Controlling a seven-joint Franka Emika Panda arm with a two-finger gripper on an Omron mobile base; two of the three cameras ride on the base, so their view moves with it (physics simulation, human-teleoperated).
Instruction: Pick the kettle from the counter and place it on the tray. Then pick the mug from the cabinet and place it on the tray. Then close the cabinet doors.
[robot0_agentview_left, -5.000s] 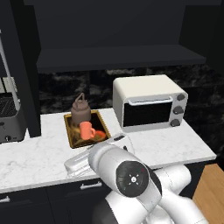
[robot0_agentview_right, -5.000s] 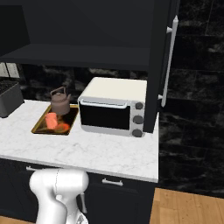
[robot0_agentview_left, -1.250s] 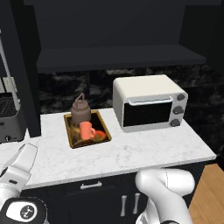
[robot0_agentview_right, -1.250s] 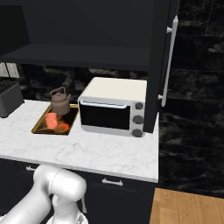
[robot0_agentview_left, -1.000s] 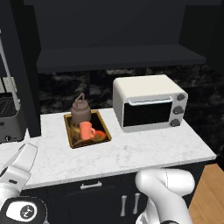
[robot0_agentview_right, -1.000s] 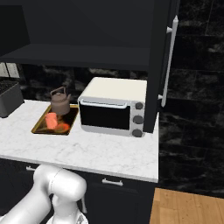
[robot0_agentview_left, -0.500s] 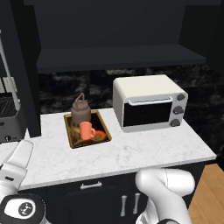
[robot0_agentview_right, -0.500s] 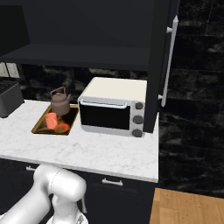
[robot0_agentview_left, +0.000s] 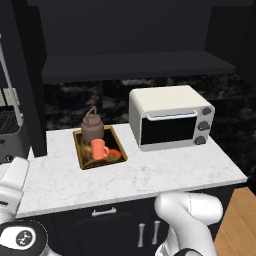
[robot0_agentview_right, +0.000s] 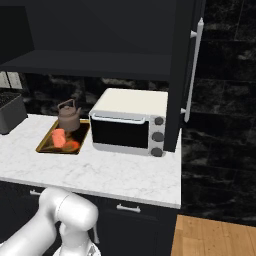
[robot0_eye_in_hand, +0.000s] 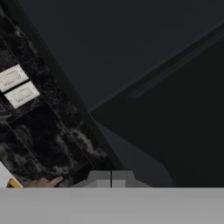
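The tray (robot0_agentview_left: 83, 150) lies on the marble bench (robot0_agentview_left: 150, 175) at about ten o'clock from the bench's middle in the left base view, with the brown kettle (robot0_agentview_left: 92, 127) standing on its far end and the orange mug (robot0_agentview_left: 99, 148) upright just in front of the kettle, at its six o'clock. A white toaster oven (robot0_agentview_left: 171, 117) sits at the tray's three o'clock, near but apart from it. Above, the black cabinet (robot0_agentview_left: 135, 67) stands open, its dark shelf showing; in the right base view one door (robot0_agentview_right: 187, 75) with its long silver handle (robot0_agentview_right: 192, 70) juts forward at the oven's two o'clock. The fingers (robot0_eye_in_hand: 111, 178), seen low in the hand view against a dark panel, are closed tight together and hold nothing.
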